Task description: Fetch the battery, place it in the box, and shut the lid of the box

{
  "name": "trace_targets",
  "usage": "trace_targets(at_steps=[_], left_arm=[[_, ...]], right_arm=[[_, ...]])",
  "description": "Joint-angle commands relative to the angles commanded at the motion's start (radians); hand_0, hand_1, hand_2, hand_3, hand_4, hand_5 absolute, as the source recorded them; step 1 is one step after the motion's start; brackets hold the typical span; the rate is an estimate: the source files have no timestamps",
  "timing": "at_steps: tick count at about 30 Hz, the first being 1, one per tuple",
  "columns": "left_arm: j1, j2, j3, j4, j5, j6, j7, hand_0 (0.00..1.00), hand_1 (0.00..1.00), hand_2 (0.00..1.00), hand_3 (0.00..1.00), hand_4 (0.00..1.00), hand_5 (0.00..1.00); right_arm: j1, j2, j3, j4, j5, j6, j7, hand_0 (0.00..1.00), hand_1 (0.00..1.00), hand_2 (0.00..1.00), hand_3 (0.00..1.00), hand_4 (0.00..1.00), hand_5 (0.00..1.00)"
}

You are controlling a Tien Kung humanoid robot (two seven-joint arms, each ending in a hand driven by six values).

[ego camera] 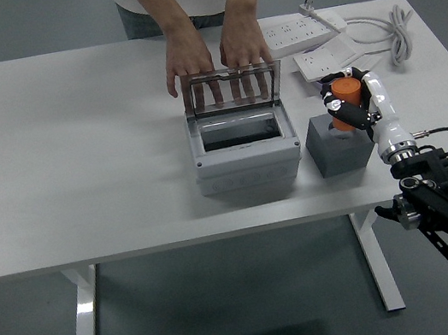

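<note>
- The white table (75,159) is bare across its left part; no left robot arm shows there.
- Near the middle sits a grey box (247,156), its rectangular opening facing up.
- The box's clear lid (232,90) stands raised along the far edge of the box, about upright.
- A person stands at the far side of the table. One hand (188,61) is behind the lid toward its left end, the other hand (243,44) toward its right end, with fingers showing through the clear panel.
- Just right of the box is a grey block (338,147), close beside it but apart from it.
- Over the far right part of that block, the right hand (350,104) has its dark fingers wrapped around an orange battery (346,99), which is held up off the block, to the right of the box and outside it.
- The white forearm (386,121) runs from the hand down to the dark arm at the lower right corner.
- At the far right of the table lie a white power strip (301,29), some white packets (333,58) and a coiled white cable (395,31).
</note>
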Motion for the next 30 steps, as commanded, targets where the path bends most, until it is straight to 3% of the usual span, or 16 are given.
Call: trace_targets(at_steps=[11, 22, 30], left_arm=[[-0.003, 0.000, 0.005, 0.000, -0.006, 0.009, -0.005, 0.632, 0.698, 0.573, 0.541, 0.500, 0.002], [-0.006, 0.002, 0.008, 0.000, -0.013, 0.014, -0.006, 0.632, 0.698, 0.573, 0.541, 0.500, 0.002], [-0.008, 0.004, 0.008, 0.000, -0.013, 0.015, -0.004, 0.632, 0.698, 0.573, 0.541, 0.500, 0.002]], right_arm=[[0.022, -0.025, 0.025, 0.071, -0.180, -0.015, -0.051, 0.116, 0.209, 0.338, 0.314, 0.026, 0.002], [0.094, -0.079, -0.010, 0.157, -0.527, 0.057, -0.251, 0.113, 0.201, 0.337, 0.315, 0.023, 0.002], [0.157, -0.081, -0.103, 0.148, -0.773, 0.084, -0.386, 0.110, 0.192, 0.339, 0.315, 0.034, 0.002]])
